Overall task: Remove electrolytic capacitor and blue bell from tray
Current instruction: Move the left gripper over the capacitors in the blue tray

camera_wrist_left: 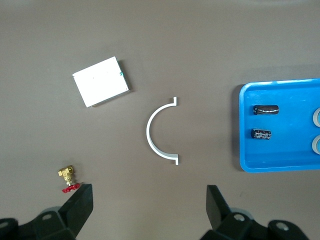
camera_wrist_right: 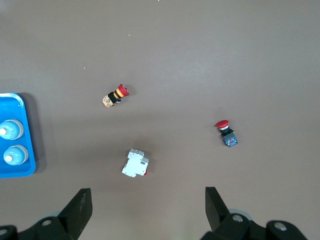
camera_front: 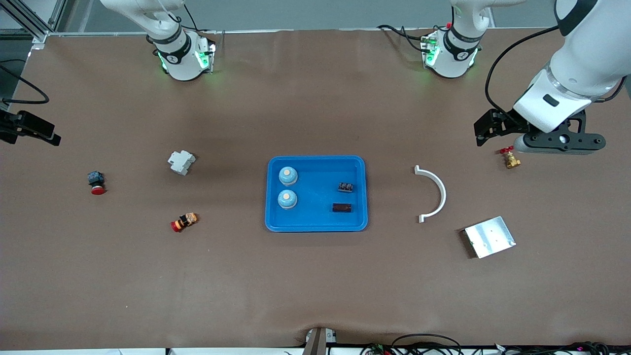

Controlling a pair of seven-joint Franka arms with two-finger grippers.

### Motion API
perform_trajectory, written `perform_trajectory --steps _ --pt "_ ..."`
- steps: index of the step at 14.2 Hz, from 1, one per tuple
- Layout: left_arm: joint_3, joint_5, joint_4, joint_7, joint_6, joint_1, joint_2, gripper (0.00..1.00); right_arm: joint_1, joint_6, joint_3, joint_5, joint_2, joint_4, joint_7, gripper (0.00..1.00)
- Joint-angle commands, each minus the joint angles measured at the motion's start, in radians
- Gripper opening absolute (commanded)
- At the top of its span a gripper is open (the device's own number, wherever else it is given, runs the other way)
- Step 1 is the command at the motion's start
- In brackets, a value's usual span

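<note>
A blue tray (camera_front: 316, 227) lies at the table's middle. Two light-blue bells (camera_front: 288, 175) (camera_front: 287, 198) stand in its half toward the right arm's end. Two dark capacitors (camera_front: 345, 187) (camera_front: 342, 207) lie in its half toward the left arm's end, also seen as capacitors (camera_wrist_left: 265, 109) (camera_wrist_left: 261, 134) in the left wrist view. My left gripper (camera_front: 559, 147) (camera_wrist_left: 148, 207) hangs open and empty over the table near a brass valve (camera_front: 510, 159). My right gripper (camera_wrist_right: 148, 209) is open and empty above the right arm's end, at the left edge of the front view.
A white half-ring (camera_front: 438, 192) and a metal plate (camera_front: 490, 236) lie toward the left arm's end. A white breaker (camera_front: 181, 161), a red-and-yellow button (camera_front: 184, 222) and a red button on a blue body (camera_front: 96, 182) lie toward the right arm's end.
</note>
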Motion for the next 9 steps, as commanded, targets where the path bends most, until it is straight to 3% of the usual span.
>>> perform_trajectory --steps 1,9 --pt "-0.007 0.024 0.005 0.011 -0.001 0.001 -0.005 1.0 -0.003 -0.003 0.01 -0.018 -0.008 -0.003 0.001 1.0" --pt "-0.009 0.018 -0.007 -0.018 -0.004 -0.004 0.001 1.0 -0.006 -0.004 0.01 -0.018 -0.008 -0.004 0.001 1.0"
